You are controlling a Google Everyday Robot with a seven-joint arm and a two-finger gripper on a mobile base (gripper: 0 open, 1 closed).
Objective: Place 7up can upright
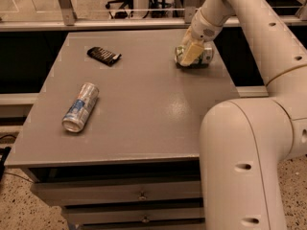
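Note:
The 7up can (205, 56), white and green, lies on its side near the far right edge of the grey table (144, 104). My gripper (190, 54) is down at the can's left end, reaching from the upper right. It covers part of the can. The can rests on the table top.
A slimmer silver-and-blue can (80, 107) lies on its side at the table's left. A black packet (103, 55) lies at the far left. My arm's large white body (244, 162) stands at the table's front right. Drawers (139, 195) sit below the table top.

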